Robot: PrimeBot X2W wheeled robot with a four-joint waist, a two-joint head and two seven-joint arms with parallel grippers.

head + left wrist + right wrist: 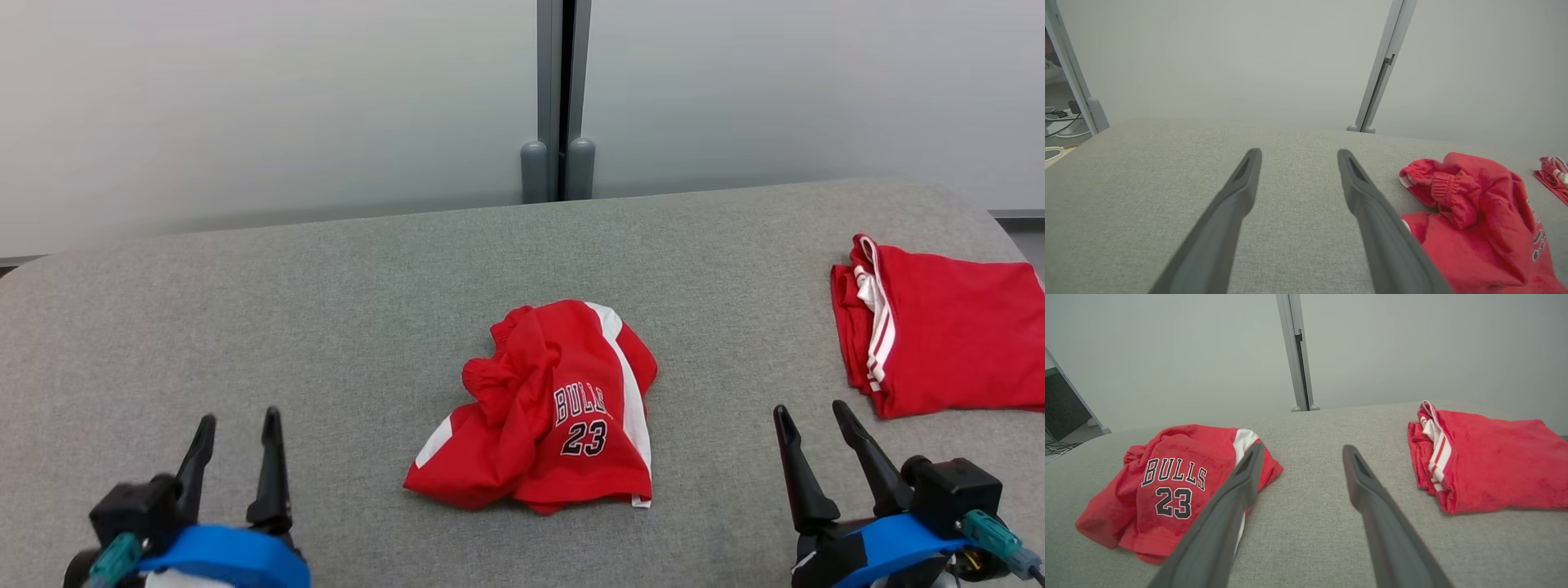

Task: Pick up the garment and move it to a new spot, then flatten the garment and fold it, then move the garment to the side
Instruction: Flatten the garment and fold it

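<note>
Nearest the robot, the left gripper (238, 415) is sitting at the lower left of the head view, its two dark fingers standing well apart with nothing between them, pointing out over the grey fabric-covered table (326, 310). The right gripper (810, 407) is sitting at the lower right, its fingers also spreading wide and holding nothing. Both are hanging over bare table, clear of any clothing

Between the two grippers and a little further out, the red garment (555, 408) is lying crumpled in a heap near the middle of the table. It is showing white side stripes, the word BULLS and the number 23 on the side facing the robot, and a gathered elastic band is bunching up on its left part. In the left wrist view it is lying just to the right of that gripper's fingers; in the right wrist view it is lying to the left, with one finger crossing in front of its white stripe

Further out on the right, a folded red garment (955, 335) with white stripes along one edge is lying flat near the table's right side, well apart from the crumpled one

Beyond the far edge, pale wall panels (245, 106) are standing behind the table, and a grey post (559, 82) is running down between them
</note>
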